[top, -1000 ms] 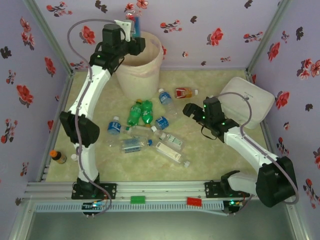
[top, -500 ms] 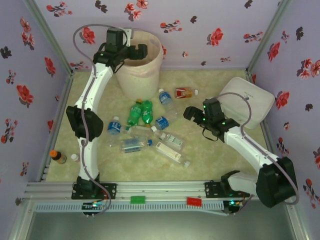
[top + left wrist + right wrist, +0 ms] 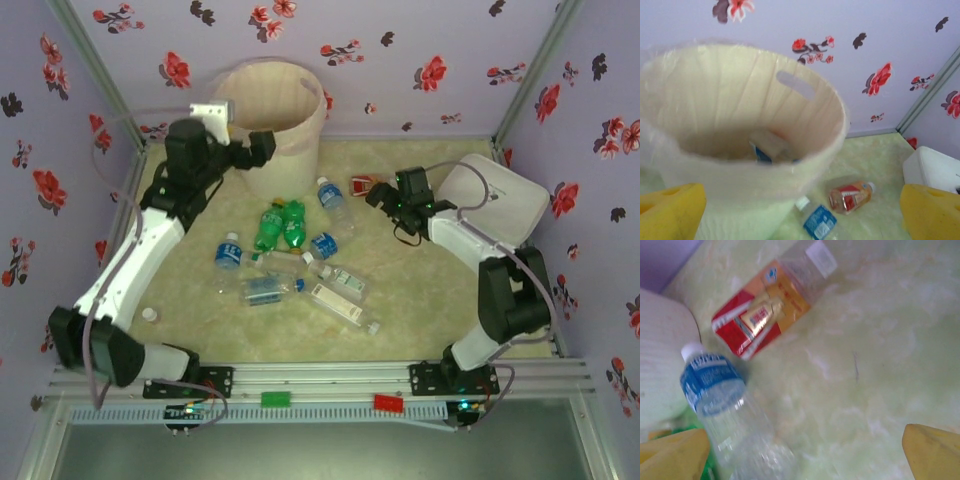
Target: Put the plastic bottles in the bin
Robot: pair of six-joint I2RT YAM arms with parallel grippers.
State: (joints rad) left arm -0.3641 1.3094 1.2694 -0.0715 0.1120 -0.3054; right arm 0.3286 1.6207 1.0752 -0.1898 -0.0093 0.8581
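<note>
While the left gripper (image 3: 258, 148) hangs spread beside the bin (image 3: 292, 112), the right gripper (image 3: 380, 193) stands spread near the red bottle (image 3: 760, 320).

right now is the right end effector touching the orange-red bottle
Apart. The right wrist view shows the right end effector open, its yellow fingers low in frame, with bare table between them and the orange-red bottle.

Flat white box (image 3: 515, 215) at right side of desk (image 3: 420, 310) — small white cap (image 3: 150, 314) near left edge; lilac floral walls (image 3: 400, 60).
</note>
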